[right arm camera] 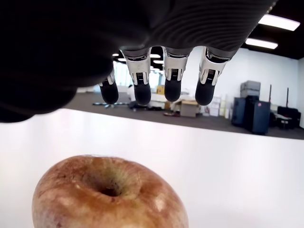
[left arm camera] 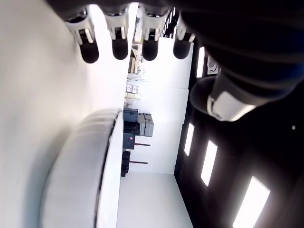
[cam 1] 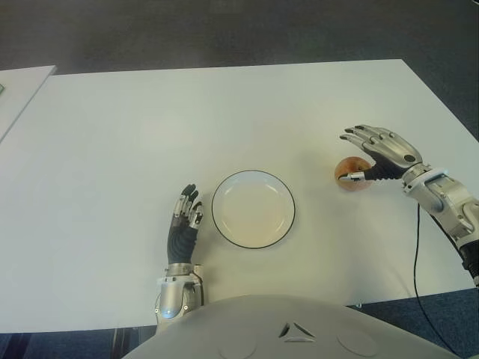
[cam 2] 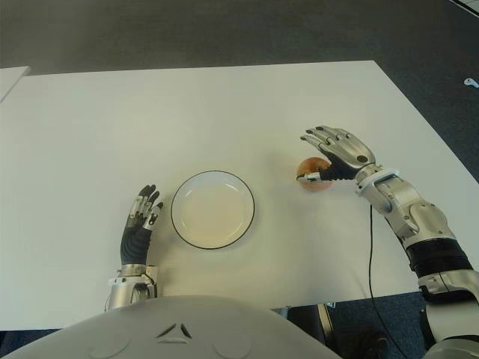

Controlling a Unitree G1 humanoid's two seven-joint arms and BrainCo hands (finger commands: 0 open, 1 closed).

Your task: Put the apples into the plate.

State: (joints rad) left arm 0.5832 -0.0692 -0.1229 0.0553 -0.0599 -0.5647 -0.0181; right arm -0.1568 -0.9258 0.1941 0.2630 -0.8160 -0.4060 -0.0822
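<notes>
A reddish-yellow apple sits on the white table, to the right of a white plate with a dark rim. The plate holds nothing. My right hand hovers just over the apple, fingers spread beyond it and the thumb over it, not closed around it. In the right wrist view the apple shows below the extended fingers, stem hollow up. My left hand shows flat just left of the plate, fingers straight and holding nothing.
A second white table edge shows at the far left. A black cable hangs off the table's right front edge beside my right forearm. Dark carpet lies beyond the table's far edge.
</notes>
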